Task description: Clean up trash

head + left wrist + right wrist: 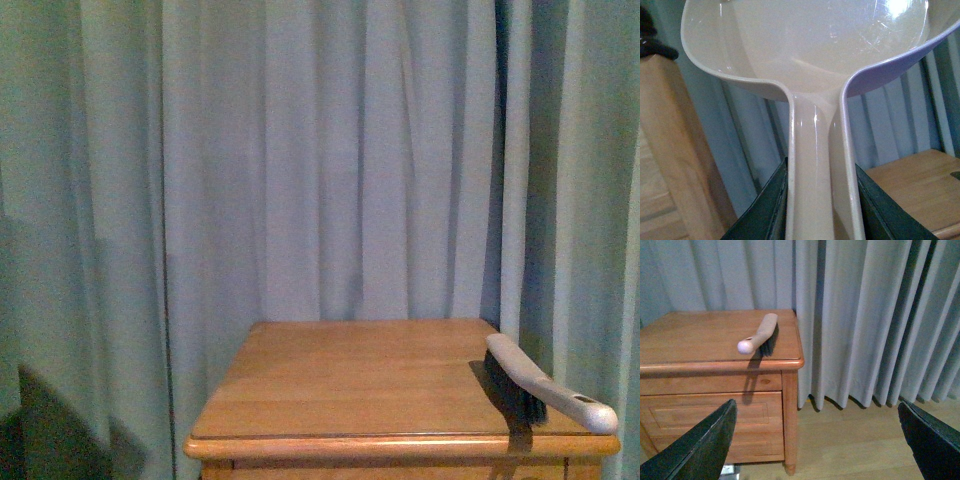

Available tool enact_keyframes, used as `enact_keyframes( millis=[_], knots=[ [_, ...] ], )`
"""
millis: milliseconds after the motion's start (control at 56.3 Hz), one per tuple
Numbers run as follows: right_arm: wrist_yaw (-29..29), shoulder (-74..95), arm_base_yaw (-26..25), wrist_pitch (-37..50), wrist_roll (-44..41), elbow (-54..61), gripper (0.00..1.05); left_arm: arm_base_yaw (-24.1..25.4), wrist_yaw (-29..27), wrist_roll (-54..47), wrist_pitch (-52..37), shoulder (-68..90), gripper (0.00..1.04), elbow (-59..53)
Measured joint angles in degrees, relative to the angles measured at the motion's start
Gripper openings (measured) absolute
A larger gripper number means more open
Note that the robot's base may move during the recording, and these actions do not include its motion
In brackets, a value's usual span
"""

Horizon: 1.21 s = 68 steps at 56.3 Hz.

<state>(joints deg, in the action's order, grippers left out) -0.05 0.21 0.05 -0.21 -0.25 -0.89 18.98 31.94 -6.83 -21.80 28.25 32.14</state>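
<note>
- Trash: no white wad shows in any of the three views. It is not on the counter (350, 390) top, nor on the strip of floor (855, 440) the right wrist camera sees. You cannot place it yet.
- Left tool (822, 207): pinching the handle of the beige dustpan (805, 45), a dark finger on each side. The pan's scoop looks bare inside.
- Right tool (816, 412): spread wide and carrying nothing. It hangs off the counter's front right corner, above the floor.
- Brush (545, 385): lies at the counter's 4 o'clock corner in the front view. Its long axis runs 10 to 4 o'clock, and the handle end just overhangs the front edge. The bristles rest on the wood.
- Key relation: the bearing from either tool to the trash is unknown. The brush sits on the right arm's side, so that arm is likely the nearer one.
- Judgement: the sweep has not begun. Next, probably take the brush by its handle with the right tool, then look for the wad.
- Background: grey curtain (330, 150) behind the counter.
</note>
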Motion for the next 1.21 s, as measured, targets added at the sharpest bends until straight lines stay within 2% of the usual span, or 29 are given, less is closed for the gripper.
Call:
enact_keyframes(
  millis=[142,320,391,462,515,533,657,817,1048,1208],
  knots=[
    [0.0,0.0,0.0,0.0,0.0,0.0,0.97,5.11,1.46,4.02,0.09,-3.61,0.29,-3.89],
    [0.35,0.02,0.04,0.0,-0.13,0.0,0.97,5.9,0.85,6.27,0.98,-4.92,0.29,-5.62],
    [13.73,4.07,5.09,-1.05,-4.09,-1.01,0.97,5.9,0.87,6.43,0.98,-4.98,0.29,-5.64],
    [19.12,10.25,8.41,0.66,-5.2,-2.93,0.97,5.9,0.79,6.58,0.98,-5.09,0.29,-5.64],
    [19.12,16.39,9.84,1.53,-4.9,-5.88,0.97,5.9,0.87,6.6,0.98,-5.11,0.29,-5.64],
    [17.46,25.38,10.73,2.95,-3.98,-11.47,0.97,5.9,0.87,6.69,0.98,-5.11,0.29,-5.64],
    [10.58,45.16,11.76,0.79,-2.08,-27.47,0.97,5.92,0.83,6.71,0.98,-5.11,0.29,-5.64],
    [10.78,62.42,11.85,-4.37,-0.57,-43.85,0.97,5.92,0.81,6.73,0.98,-5.11,0.29,-5.64],
    [8.94,86.38,12.83,-17.2,7.32,-67.95,0.97,5.92,0.83,6.73,0.98,-5.11,0.29,-5.64],
    [9.05,96.39,13.99,-21.0,12.68,-76.61,0.97,5.95,0.83,6.73,0.98,-5.11,0.29,-5.64]
  ],
)
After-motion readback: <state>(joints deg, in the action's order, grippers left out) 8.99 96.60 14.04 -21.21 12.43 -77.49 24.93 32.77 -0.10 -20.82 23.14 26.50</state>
